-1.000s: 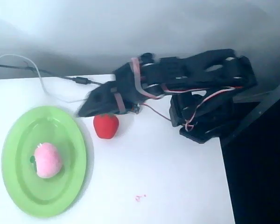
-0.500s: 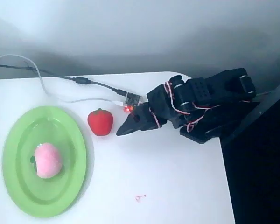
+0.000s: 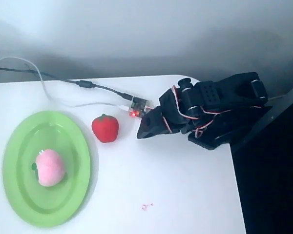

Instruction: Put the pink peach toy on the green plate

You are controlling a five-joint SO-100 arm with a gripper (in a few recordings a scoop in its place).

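Observation:
The pink peach toy (image 3: 50,167) lies on the green plate (image 3: 19,141) at the left of the overhead view, a little below the plate's middle, its dark green leaf on the left side. The black arm is folded back at the right. Its gripper (image 3: 142,132) points left and down, well away from the plate, with the fingers together and nothing between them.
A red strawberry toy (image 3: 105,128) stands on the white table between plate and gripper. A small circuit board (image 3: 138,107) with a red light and cables (image 3: 63,80) lie at the back. The table's right edge (image 3: 237,185) drops into dark space.
The arm has pulled back to the right, away from the strawberry toy, and folded over its base. The strawberry toy shifted slightly left early on. The peach toy stayed on the plate.

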